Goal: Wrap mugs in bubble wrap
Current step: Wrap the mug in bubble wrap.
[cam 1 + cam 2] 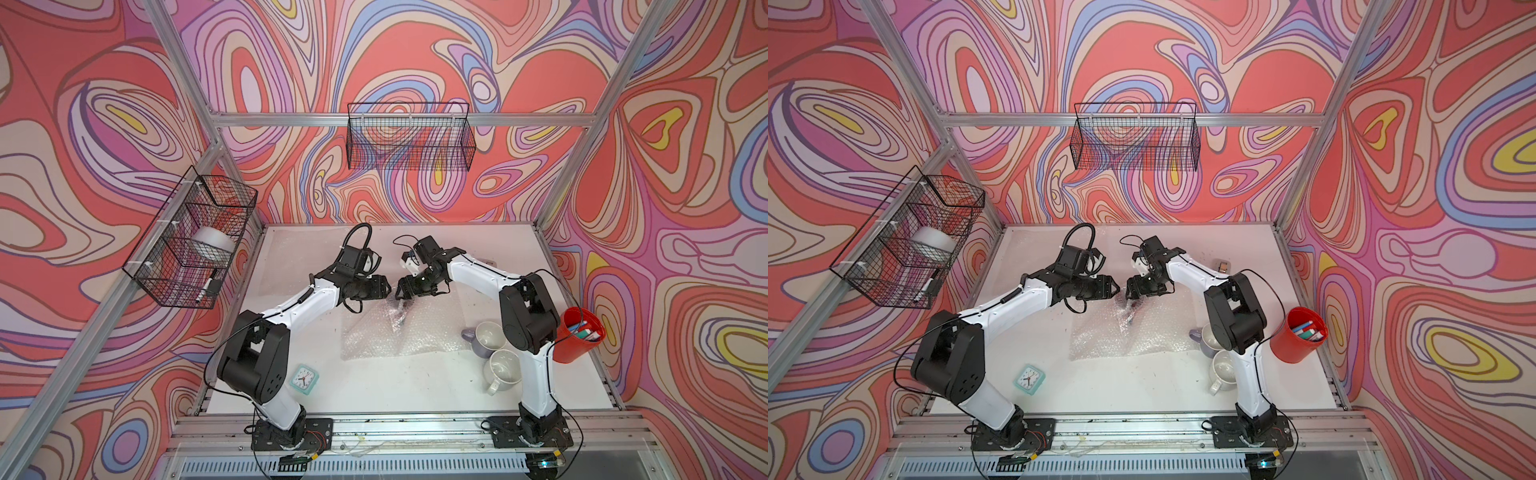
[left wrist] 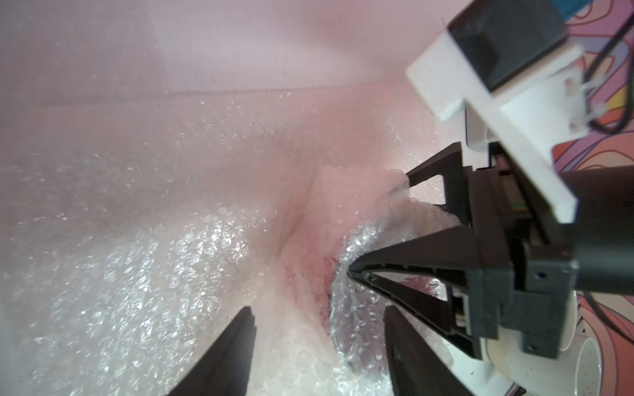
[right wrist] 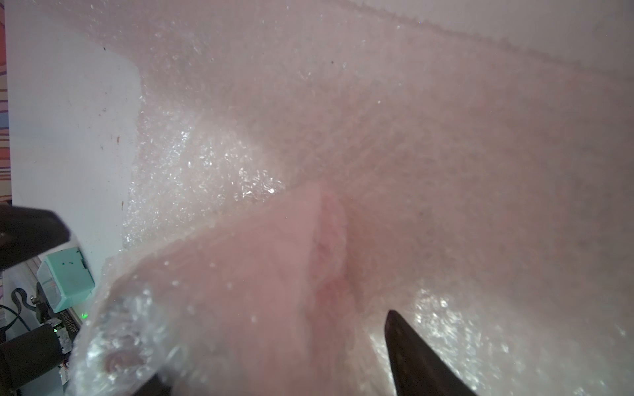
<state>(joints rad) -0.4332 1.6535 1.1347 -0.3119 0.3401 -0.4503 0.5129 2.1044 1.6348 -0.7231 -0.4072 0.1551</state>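
On the tabletop [image 1: 415, 386], bubble wrap [image 1: 374, 340] is being pinched by the right gripper [image 2: 379, 224], probably to stop it springing off the red mug [image 2: 310, 274] beneath; the left gripper [image 2: 318, 310] is being held alongside, jaws apart.

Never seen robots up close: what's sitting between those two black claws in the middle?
Crumpled bubble wrap, tinted red from within, fills the gap between the left gripper and right gripper; the left wrist view shows it.
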